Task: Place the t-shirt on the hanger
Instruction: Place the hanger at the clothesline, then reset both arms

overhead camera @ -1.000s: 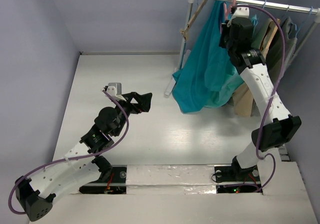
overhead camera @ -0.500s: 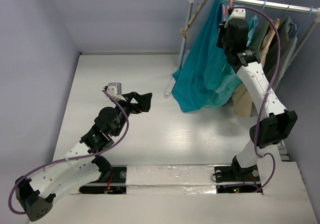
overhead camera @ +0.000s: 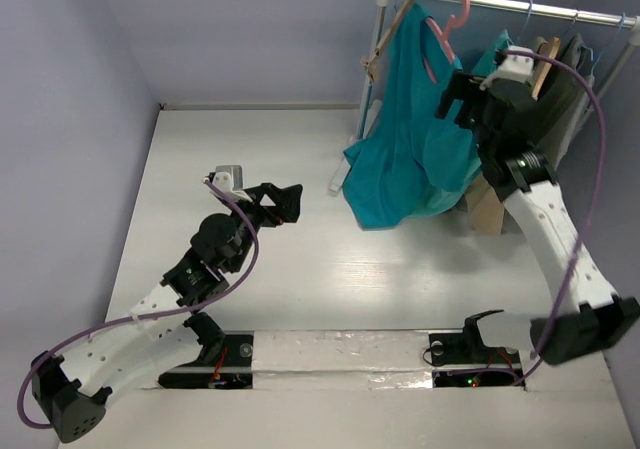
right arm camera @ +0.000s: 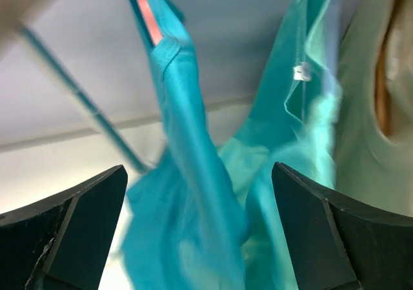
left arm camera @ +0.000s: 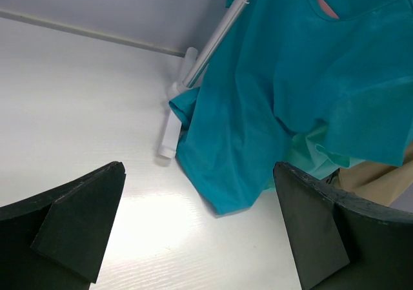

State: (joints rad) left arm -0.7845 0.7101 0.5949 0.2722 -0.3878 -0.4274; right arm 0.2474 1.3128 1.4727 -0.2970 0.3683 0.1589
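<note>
The teal-blue t-shirt point(overhead camera: 400, 139) hangs on the pink hanger point(overhead camera: 458, 4), whose hook sits over the rail. Its lower hem rests on the table. My right gripper point(overhead camera: 455, 97) is open just right of the shirt and below the rail, with nothing between its fingers. In the right wrist view the t-shirt point(right arm camera: 187, 174) and a strip of the hanger point(right arm camera: 145, 9) at the neckline lie ahead of the open right gripper point(right arm camera: 199, 174). My left gripper point(overhead camera: 292, 204) stands open over the table, left of the shirt. The left wrist view shows the t-shirt point(left arm camera: 290, 90) beyond the empty left gripper point(left arm camera: 199, 174).
The white rail point(overhead camera: 520, 9) stands on a post point(overhead camera: 372, 69) at the back right. A wooden hanger point(overhead camera: 383, 37) hangs at its left end. A mint-green garment point(right arm camera: 310, 109), an olive one point(overhead camera: 562, 89) and a tan one point(overhead camera: 490, 207) hang to the right. Walls close the left and back.
My right gripper has opened, let go of the hanger's hook and drawn back down and to the right from the rail. The hook now shows on the rail. The left arm has not moved.
</note>
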